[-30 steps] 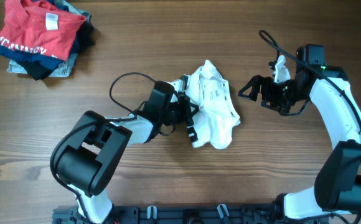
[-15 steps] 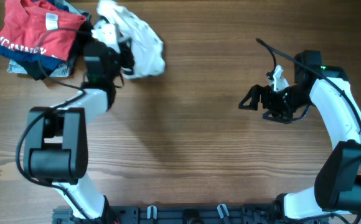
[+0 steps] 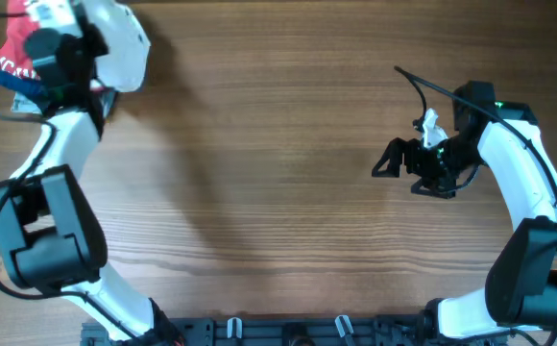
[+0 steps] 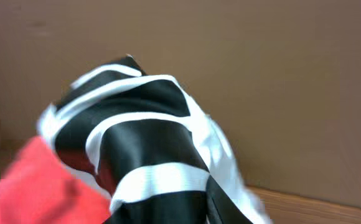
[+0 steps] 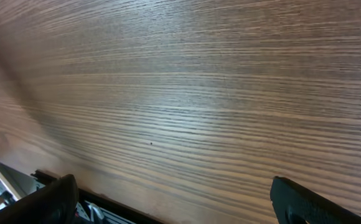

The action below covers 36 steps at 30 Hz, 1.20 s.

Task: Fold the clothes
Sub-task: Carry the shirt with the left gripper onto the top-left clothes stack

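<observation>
Item: white shirt (image 3: 120, 43), hanging, far left, from your left hand (image 3: 72, 48), partly over the red T-shirt (image 3: 12, 53).
Left hand's grip: on the shirt.
Right hand (image 3: 386, 159): fingers apart, empty, over the counter (image 3: 278, 192).
Step, likely: stacking the shirt.
Next: let go cleanly and lift clear without dragging fabric.

The white shirt (image 3: 120, 43) is seen hanging from the left gripper over the far left corner of the tabletop (image 3: 278, 192), just beside a red garment (image 3: 12, 48). Nothing of it is spread flat.

table (image 3: 259, 192) centre open, shirt (image 3: 120, 48), pile (image 3: 12, 58) top-left
</observation>
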{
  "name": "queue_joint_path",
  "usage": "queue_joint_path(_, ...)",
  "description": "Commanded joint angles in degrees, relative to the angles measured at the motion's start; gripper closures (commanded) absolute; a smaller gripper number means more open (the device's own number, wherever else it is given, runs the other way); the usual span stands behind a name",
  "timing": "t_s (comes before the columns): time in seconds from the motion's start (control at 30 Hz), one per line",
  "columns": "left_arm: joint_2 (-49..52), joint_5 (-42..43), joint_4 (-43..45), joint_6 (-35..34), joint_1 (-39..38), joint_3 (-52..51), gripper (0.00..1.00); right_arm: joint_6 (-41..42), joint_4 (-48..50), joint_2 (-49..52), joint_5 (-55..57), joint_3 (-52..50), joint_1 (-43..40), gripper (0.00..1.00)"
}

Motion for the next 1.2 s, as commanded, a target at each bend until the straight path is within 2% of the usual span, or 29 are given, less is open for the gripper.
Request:
queue_joint_path(0.0,-0.07,-1.79,0.61,-1.64,6.69,1.51,0.73,0.94,-0.26,-0.90,0.87,1.01,-0.07,0.00)
queue_joint_path(0.2,1.68,-1.81,-0.48,-1.66,12.74,1.51,0.68,0.28,-1.92,-0.90,0.90,1.01,-0.07,0.00)
queue_joint_path(0.33,7.41,-1.77,1.90,-1.68,13.22,1.53,0.49,0.35,-2.71,-0.92,0.92,1.01,-0.07,0.00)
queue_joint_path(0.37,8.98,-1.79,3.10,-1.68,13.22,1.53,0.48,0.46,-2.78,-0.92,1.07,1.01,-0.07,0.00)
queue_joint_path(0.4,10.34,-1.79,3.76,-1.75,13.22,1.64,0.40,0.48,-2.78,-0.92,1.05,1.01,-0.07,0.00)
queue_joint_path(0.43,11.47,-1.79,3.76,-2.03,13.22,2.01,0.05,0.98,-2.75,-0.92,1.07,1.01,-0.07,0.00)
queue_joint_path(0.47,11.72,-1.79,3.61,-2.71,13.22,2.12,0.00,1.53,-2.62,-1.05,1.07,1.01,-0.07,0.00)
queue_joint_path(0.57,9.92,-1.11,1.20,-8.11,13.22,3.76,0.00,2.80,-1.03,-3.87,1.11,1.01,-0.07,0.00)
queue_joint_path(0.63,6.36,-0.50,-7.91,-8.11,12.85,6.67,0.00,3.52,0.33,-8.20,1.07,1.01,-0.07,0.00)
queue_joint_path(0.7,2.16,-0.50,-13.42,-8.13,12.57,8.41,0.00,3.41,0.31,-12.46,1.09,1.01,-0.07,0.00)
queue_joint_path(0.83,-8.96,-0.52,-14.62,-8.46,12.48,8.44,0.00,3.21,-1.03,-16.46,1.09,1.01,-0.07,0.00)
queue_joint_path(0.9,-12.00,1.11,-15.54,-11.47,12.48,8.44,0.00,2.25,-1.36,-16.55,1.05,1.01,-0.07,0.00)
queue_joint_path(0.93,-12.33,3.67,-16.31,-12.52,12.44,8.44,0.26,1.77,-1.49,-16.55,1.05,1.01,-0.07,0.00)
queue_joint_path(0.97,-11.91,4.66,-16.74,-13.84,11.96,8.44,0.78,1.75,-1.51,-16.55,1.07,1.01,-0.07,0.00)
queue_joint_path(1.0,-10.93,4.63,-16.52,-13.92,11.17,8.44,0.96,1.77,-1.53,-16.55,1.07,1.01,-0.07,0.00)
queue_joint_path(1.1,-4.66,4.31,-8.46,-13.88,7.69,8.44,0.96,1.73,-2.23,-16.55,1.07,1.01,-0.07,0.00)
queue_joint_path(1.17,0.17,0.22,-2.86,-13.84,5.53,8.70,0.96,1.49,-3.04,-16.55,1.07,0.98,-0.07,0.00)
